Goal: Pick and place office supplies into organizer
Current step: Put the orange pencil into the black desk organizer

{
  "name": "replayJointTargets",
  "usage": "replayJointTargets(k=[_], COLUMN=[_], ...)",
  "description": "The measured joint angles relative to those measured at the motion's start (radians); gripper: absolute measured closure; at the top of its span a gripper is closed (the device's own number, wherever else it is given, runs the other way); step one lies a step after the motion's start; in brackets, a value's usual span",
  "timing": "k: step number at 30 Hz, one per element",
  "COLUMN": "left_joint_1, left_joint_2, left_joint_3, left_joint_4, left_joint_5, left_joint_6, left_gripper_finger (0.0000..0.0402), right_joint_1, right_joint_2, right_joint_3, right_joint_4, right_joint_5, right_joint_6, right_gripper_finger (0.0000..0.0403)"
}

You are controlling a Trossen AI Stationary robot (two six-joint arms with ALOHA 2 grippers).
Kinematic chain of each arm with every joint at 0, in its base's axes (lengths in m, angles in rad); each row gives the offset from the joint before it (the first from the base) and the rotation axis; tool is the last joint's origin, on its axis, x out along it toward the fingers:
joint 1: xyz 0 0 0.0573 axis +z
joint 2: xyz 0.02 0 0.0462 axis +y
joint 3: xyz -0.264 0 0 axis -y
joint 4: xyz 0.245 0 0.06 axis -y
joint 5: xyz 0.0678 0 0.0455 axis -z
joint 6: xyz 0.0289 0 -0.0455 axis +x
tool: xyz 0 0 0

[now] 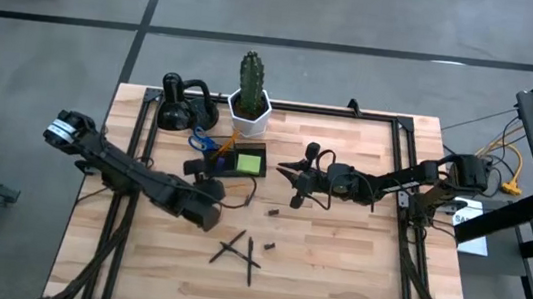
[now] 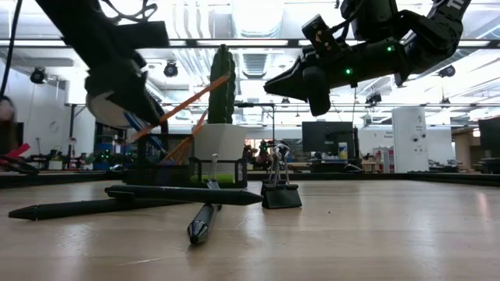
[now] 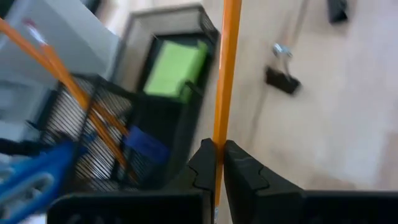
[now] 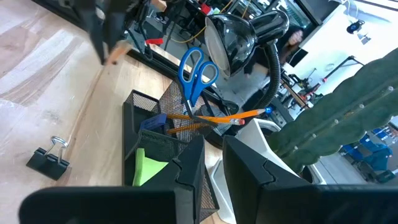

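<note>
Pencil (image 3: 222,93) in left hand (image 3: 216,163), seen in wrist and low views.

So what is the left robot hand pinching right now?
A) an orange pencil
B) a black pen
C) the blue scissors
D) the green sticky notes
A: in the left wrist view the left gripper is shut on an orange pencil that runs up between its fingers, next to the organizer.

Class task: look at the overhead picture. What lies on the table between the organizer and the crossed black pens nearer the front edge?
In the high view, the left gripper crosses the stretch between the organizer and the black pens, shut on an orange pencil.
</note>
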Motion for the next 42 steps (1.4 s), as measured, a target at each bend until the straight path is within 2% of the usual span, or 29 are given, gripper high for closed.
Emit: replayJointTargets(k=[13,26,35,42], left_joint_1=[0.074,0.096,0.124,0.168], left_joint_2=[0.002,0.002,0.002,0.001], left_joint_3=[-0.013,-0.025,-0.09,-0.153], left_joint_4=[0.14,0.228,0.311,0.444], left_joint_5=[-0.181,-0.331,-0.505,-0.537], left_joint_6=[0.134,0.121,-0.004,-0.003], left_gripper_finger=[0.0401,0.0401,0.0401,0.0401], right_joint_1=[0.0,0.0,0.0,0.0], right_joint_2=[0.0,0.0,0.0,0.0], right_joint_3=[0.0,0.0,0.0,0.0], right_joint_4=[0.0,0.0,0.0,0.0], right_joint_5=[0.0,0.0,0.0,0.0], right_joint_6=[0.004,0.005,0.005,0.005], right_gripper_finger=[0.0355,0.0355,0.0355,0.0355])
